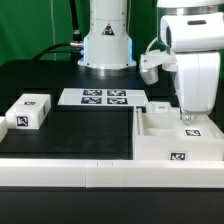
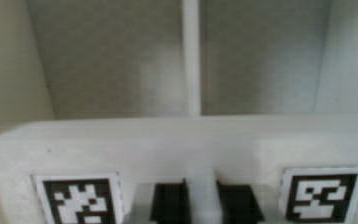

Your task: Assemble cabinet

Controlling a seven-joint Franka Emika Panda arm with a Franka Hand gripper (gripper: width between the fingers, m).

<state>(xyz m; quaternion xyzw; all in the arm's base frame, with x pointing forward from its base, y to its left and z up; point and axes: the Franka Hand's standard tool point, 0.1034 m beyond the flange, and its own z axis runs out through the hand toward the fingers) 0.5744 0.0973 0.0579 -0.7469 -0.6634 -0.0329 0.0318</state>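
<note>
Gripper [image 1: 187, 120]: down on cabinet body [image 1: 160, 138], fingers [image 2: 171, 202] close together, grasping or not cannot tell
Cabinet body: on desk [image 1: 80, 128], exterior view's right
Small block [image 1: 28, 110]: exterior view's left, well apart

You have a black tabletop [image 1: 70, 130] spreading out in front of the marker board [image 1: 100, 97], matte with only a faint sheen under soft, even light. Nearer the camera than the marker board, a white rail [image 1: 60, 172] runs along the table's front edge, with dark shadow below it. Behind the marker board you see a green backdrop [image 1: 146, 25], which falls into darkness toward the exterior view's right.
</note>
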